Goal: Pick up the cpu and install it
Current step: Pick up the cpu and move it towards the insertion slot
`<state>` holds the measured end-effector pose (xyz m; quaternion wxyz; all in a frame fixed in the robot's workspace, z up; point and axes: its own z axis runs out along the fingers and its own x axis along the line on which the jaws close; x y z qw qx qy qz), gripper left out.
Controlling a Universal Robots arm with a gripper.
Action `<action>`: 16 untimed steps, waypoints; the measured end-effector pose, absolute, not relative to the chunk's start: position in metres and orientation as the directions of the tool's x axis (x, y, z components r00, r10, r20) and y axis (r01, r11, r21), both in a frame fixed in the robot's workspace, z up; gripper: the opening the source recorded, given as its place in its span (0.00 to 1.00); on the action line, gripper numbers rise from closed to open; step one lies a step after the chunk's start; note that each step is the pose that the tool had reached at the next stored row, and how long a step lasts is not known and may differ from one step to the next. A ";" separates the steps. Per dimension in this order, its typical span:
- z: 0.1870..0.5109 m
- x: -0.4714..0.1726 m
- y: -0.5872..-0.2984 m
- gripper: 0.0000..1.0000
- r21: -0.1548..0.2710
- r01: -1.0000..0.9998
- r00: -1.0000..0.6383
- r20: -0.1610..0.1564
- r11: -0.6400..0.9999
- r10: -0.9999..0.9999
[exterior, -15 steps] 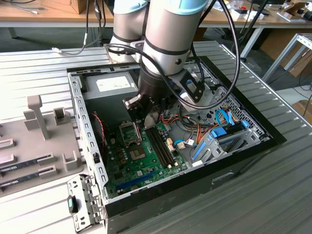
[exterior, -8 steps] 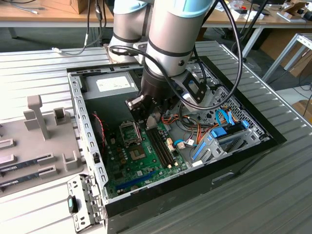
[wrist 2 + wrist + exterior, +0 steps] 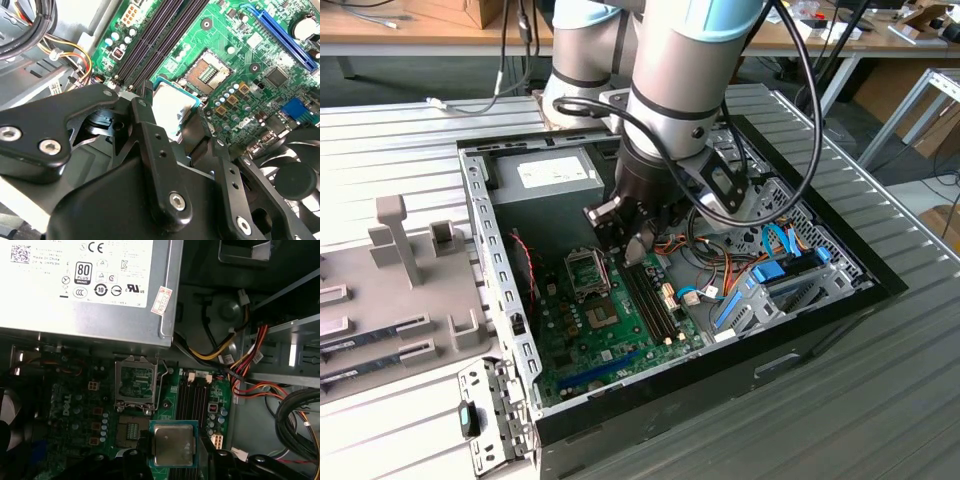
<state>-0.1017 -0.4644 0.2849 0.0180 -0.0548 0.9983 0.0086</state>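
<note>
The cpu (image 3: 173, 444), a small square chip with a silvery lid and a thin green rim, hangs above the green motherboard (image 3: 620, 335). My gripper (image 3: 174, 452) is shut on it, one black finger on each of two opposite edges. In the second wrist view the cpu (image 3: 172, 106) sits between the fingers (image 3: 145, 107), above the board beside the memory slots (image 3: 155, 35). The cpu socket (image 3: 131, 431) lies uncovered with its metal load plate (image 3: 135, 381) flipped up. In the exterior view the gripper (image 3: 635, 240) hovers inside the open computer case, just to the right of the socket (image 3: 590, 278).
A grey power supply (image 3: 545, 178) fills the case's far end. Bundles of coloured cables (image 3: 720, 270) and blue drive brackets (image 3: 770, 285) crowd the exterior view's right side. The black case wall (image 3: 495, 270) rings the board. A grey fixture (image 3: 400, 240) stands outside on the left.
</note>
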 end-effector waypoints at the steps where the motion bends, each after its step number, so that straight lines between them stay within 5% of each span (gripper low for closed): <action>1: 0.284 -0.100 -0.464 0.47 0.015 -0.110 -0.993 -0.037 0.994 -0.109; 16: 0.272 -0.078 -0.467 0.47 0.015 -0.110 -0.993 -0.037 0.994 -0.109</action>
